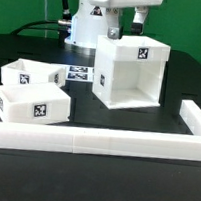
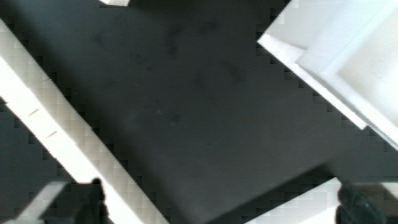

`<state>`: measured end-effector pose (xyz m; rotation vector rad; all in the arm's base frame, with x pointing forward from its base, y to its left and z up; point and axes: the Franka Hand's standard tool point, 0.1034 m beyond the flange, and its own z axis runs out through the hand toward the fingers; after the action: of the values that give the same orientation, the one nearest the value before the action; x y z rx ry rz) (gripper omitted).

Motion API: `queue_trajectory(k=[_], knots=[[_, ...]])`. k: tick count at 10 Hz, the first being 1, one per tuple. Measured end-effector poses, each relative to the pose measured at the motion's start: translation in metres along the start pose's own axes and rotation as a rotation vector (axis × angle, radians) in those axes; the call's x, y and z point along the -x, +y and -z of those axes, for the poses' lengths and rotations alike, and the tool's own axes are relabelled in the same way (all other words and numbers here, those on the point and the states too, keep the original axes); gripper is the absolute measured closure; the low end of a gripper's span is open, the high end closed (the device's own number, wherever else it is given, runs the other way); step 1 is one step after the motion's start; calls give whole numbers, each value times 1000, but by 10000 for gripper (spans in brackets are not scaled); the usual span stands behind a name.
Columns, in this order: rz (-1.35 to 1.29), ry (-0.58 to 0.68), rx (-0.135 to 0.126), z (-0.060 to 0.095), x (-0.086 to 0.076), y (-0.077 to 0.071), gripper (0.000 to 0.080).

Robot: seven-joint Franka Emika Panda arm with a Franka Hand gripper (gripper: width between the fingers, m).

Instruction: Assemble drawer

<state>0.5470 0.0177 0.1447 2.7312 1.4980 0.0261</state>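
Note:
The large cube-like housing [image 1: 131,77] stands on the black table with its open side toward the front, a tag on its upper front. Two small shallow trays lie at the exterior view's left: one farther back [image 1: 31,74], one nearer [image 1: 33,103], both tagged. My gripper [image 1: 129,33] hangs in front of the housing, open and empty. In the wrist view my gripper [image 2: 217,205] has its dark fingertips [image 2: 71,205] far apart with table and parts of the white rail between them. A white part of the housing [image 2: 338,60] shows at one corner.
The long low white border rail [image 1: 94,140] runs along the front and turns up the exterior view's right side [image 1: 192,116]. The marker board [image 1: 79,73] lies between the trays and the housing. A white strip [image 2: 45,110] crosses the wrist view diagonally.

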Motion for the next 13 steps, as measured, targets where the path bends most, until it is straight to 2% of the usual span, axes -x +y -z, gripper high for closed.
queue_trajectory(k=[1,7,8,9,10,11,13], knots=[[1,9,11,1,-1,2,150],[-31,10,9,0,-2,1,150],[-53,8,11,8,-2,0,150],[-138,12,14,13,-4,-8,150],[-309,15,12,12,-5,-22,150],[-350,12,8,11,-7,-29,150],[-496,16,1,10,-7,-28,150]])
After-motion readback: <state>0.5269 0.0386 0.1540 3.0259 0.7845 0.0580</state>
